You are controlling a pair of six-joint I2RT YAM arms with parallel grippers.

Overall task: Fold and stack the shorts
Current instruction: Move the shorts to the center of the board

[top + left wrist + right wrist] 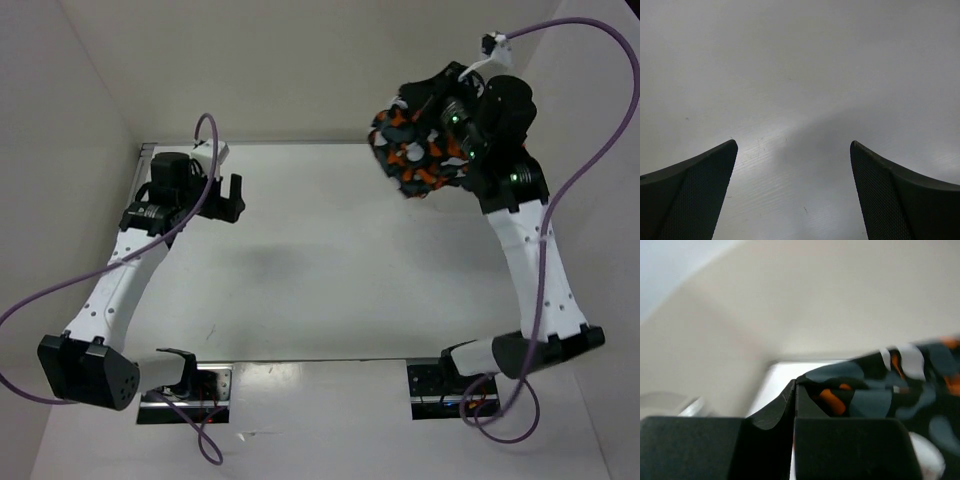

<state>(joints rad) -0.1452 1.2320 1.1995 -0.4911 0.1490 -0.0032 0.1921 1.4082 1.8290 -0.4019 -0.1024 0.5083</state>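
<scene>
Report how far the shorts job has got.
Done: nothing folded or stacked shows. In hand: the right gripper is shut on the bunched shorts, lifted at the far right; the left gripper hangs open over the table. Left: spreading, folding, stacking.

Left arm [120, 280] extended forward and low; left gripper [792, 145] stands with jaws fully apart, nothing between them. Right arm [530, 260] raised toward the far right corner; right gripper [795, 382] closed tight, pinching the shorts [405, 150].
</scene>
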